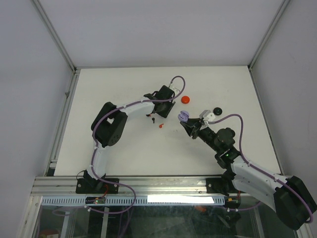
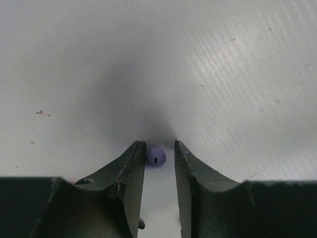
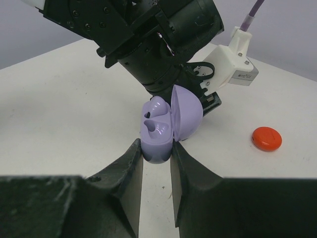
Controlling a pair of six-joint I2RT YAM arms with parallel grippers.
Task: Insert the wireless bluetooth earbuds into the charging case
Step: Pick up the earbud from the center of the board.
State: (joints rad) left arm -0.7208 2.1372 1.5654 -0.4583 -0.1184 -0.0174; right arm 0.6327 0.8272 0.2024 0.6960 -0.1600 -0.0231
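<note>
My right gripper (image 3: pixel 157 148) is shut on the base of the lavender charging case (image 3: pixel 158 134), whose lid stands open; in the top view the case (image 1: pixel 183 116) is at mid-table. In the left wrist view a lavender earbud (image 2: pixel 155 157) lies between the tips of my left gripper (image 2: pixel 160 148). It touches the left finger, with a gap to the right one, so the gripper is open. The left gripper (image 1: pixel 167 109) is low over the table just left of the case. A black earbud (image 1: pixel 152 117) and a red earbud (image 1: pixel 161 125) lie loose on the table.
A shut red case (image 1: pixel 185 99) sits behind the lavender one, also visible from the right wrist (image 3: pixel 267 139). A black case (image 1: pixel 217 110) lies to the right. The left arm's wrist and white camera block (image 3: pixel 233 64) crowd the space right behind the held case.
</note>
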